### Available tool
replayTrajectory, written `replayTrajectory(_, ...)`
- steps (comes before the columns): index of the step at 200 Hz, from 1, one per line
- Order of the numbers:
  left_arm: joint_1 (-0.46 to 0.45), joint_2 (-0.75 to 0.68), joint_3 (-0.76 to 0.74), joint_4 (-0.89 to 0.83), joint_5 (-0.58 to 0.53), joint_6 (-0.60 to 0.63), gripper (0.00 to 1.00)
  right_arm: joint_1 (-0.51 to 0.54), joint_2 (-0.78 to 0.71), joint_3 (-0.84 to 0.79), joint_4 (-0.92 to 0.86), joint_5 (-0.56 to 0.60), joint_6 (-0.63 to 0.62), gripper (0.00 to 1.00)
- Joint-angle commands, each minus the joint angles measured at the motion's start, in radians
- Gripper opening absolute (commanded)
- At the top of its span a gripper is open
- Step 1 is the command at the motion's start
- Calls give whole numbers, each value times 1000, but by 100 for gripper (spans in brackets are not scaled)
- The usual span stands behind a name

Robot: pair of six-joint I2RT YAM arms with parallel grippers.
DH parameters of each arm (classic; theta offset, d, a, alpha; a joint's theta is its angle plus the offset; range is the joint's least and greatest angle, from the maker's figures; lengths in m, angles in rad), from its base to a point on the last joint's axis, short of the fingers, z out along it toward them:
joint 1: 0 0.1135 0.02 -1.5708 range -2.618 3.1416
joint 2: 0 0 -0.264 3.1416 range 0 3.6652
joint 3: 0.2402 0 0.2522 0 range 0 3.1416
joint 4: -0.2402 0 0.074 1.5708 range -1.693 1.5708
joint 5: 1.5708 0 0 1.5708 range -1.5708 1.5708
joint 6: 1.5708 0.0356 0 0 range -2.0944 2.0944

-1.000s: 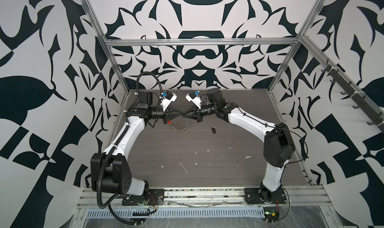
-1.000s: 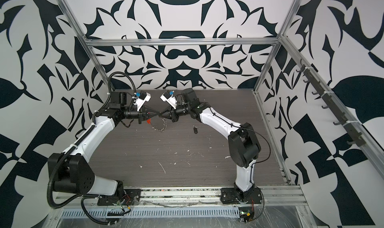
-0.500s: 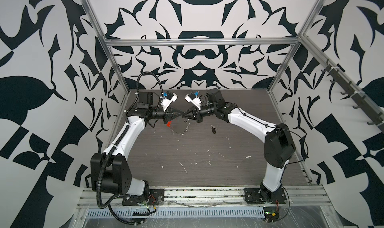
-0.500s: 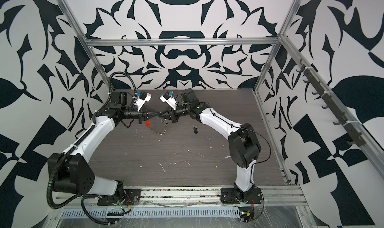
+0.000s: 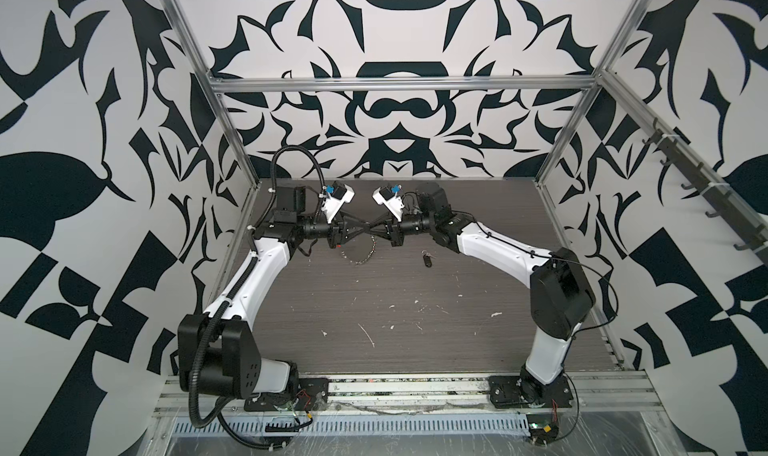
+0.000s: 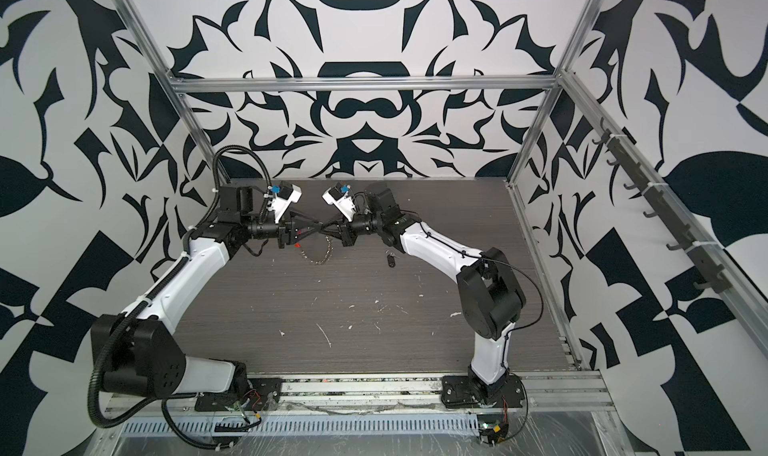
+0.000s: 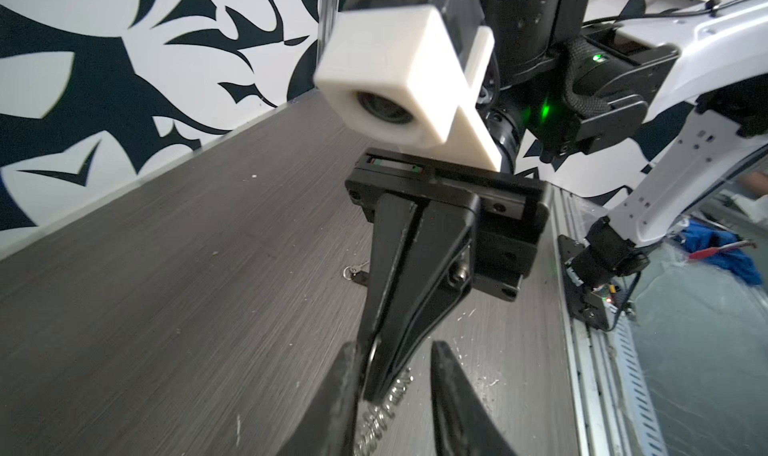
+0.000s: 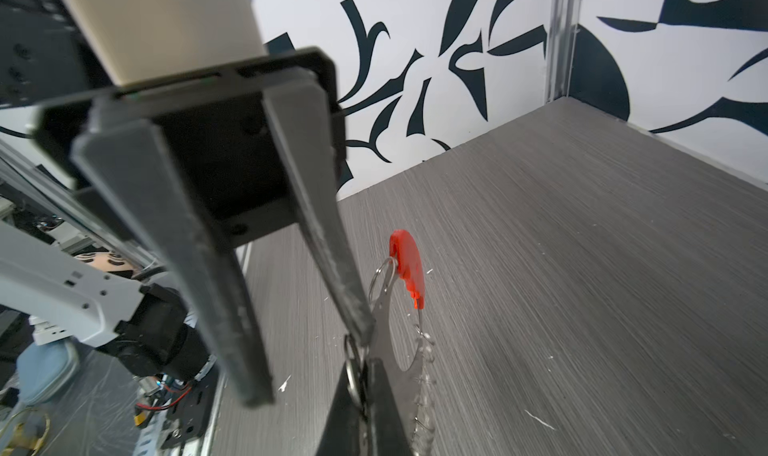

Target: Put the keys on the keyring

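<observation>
At the back of the table [image 5: 415, 304], raised off its surface, your two grippers meet tip to tip.

- The right gripper [image 8: 363, 375] is pinched closed on a small silver ring of the keyring [image 5: 366, 253].
- The chain loop hangs below the tips in both top views. You cannot tell whether its low end touches the tabletop.
- The red section [image 8: 406, 267] sits on the left-arm side of the pinch.
- The left gripper [image 7: 395, 350] has its fingers spread and grips nothing.
- In the left wrist view, the tip of the right gripper stands in the gap between them.
- In the right wrist view, one of the left fingers [image 8: 328, 258] lies against the keyring's flat metal piece.

The key [image 5: 427, 260] lies flat on the table, apart from the keyring. It is on the right-arm side of the keyring, near the right wrist and lower than both grippers. In a top view its long axis runs roughly back to front, with the tiny ring end toward the back wall.

Judgement: the coming move turns on that offset. The key is off to the right-arm side and down from where the tips meet. Your right arm is nearer, but its hand is taken up by the keyring. Your free left hand would have to cross the middle, passing under or around the right gripper. It should then close across the key's narrow width rather than along its length.
</observation>
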Motion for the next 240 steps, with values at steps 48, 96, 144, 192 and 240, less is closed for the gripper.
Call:
replayTrajectory(48, -2, -184, -140, 275, -237, -395, 26, 5, -62, -39, 228, 77, 59, 0)
replayTrajectory(96, -3, -202, -364, 683, -200, -524, 26, 6, -53, -67, 383, 44, 188, 0)
replayTrajectory(144, -3, -127, -311, 727, -126, -591, 14, 4, -51, -78, 423, 12, 227, 0)
replayTrajectory(192, -2, -155, -307, 720, -135, -541, 11, 5, -45, -75, 404, -20, 223, 0)
replayTrajectory(240, 25, -117, -179, 522, -32, -459, 15, 4, -38, -58, 396, -74, 240, 0)
